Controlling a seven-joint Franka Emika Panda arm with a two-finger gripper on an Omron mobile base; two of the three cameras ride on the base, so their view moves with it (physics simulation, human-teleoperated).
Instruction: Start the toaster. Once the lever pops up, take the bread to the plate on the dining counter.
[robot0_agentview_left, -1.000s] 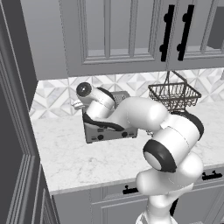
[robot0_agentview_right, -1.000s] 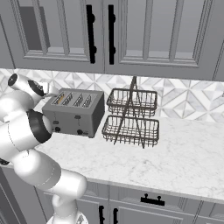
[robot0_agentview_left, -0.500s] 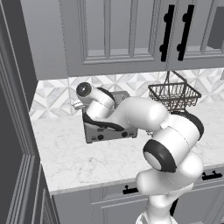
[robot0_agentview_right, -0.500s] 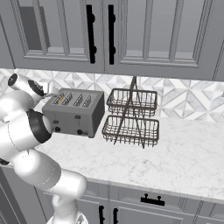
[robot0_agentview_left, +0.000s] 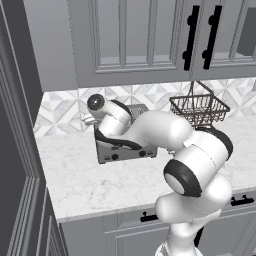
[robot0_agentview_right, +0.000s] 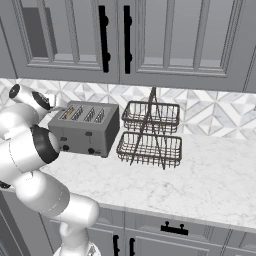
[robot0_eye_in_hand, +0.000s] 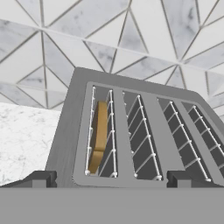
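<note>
Hand view looks down on the toaster (robot0_eye_in_hand: 131, 131): the bread (robot0_eye_in_hand: 99, 135) sits deep in its leftmost slot, so lifting and carrying remain. The gripper (robot0_eye_in_hand: 109, 179) hovers over the toaster's near edge, fingers spread wide. Wall tile stands close behind the toaster, wire baskets (robot0_agentview_right: 150, 135) just beside it.

A grey metal toaster (robot0_agentview_right: 85, 129) with black knobs on its front stands on a white worktop (robot0_agentview_right: 200, 180) veined in faint grey. A golden-tan bread (robot0_eye_in_hand: 99, 135) slice with a darker brown edge sits in one slot. Dark wire baskets (robot0_agentview_right: 150, 135) stand beside the toaster. The backsplash (robot0_eye_in_hand: 131, 35) has white and grey marbled triangles. Grey cabinets (robot0_agentview_right: 165, 40) carry black handles.
</note>
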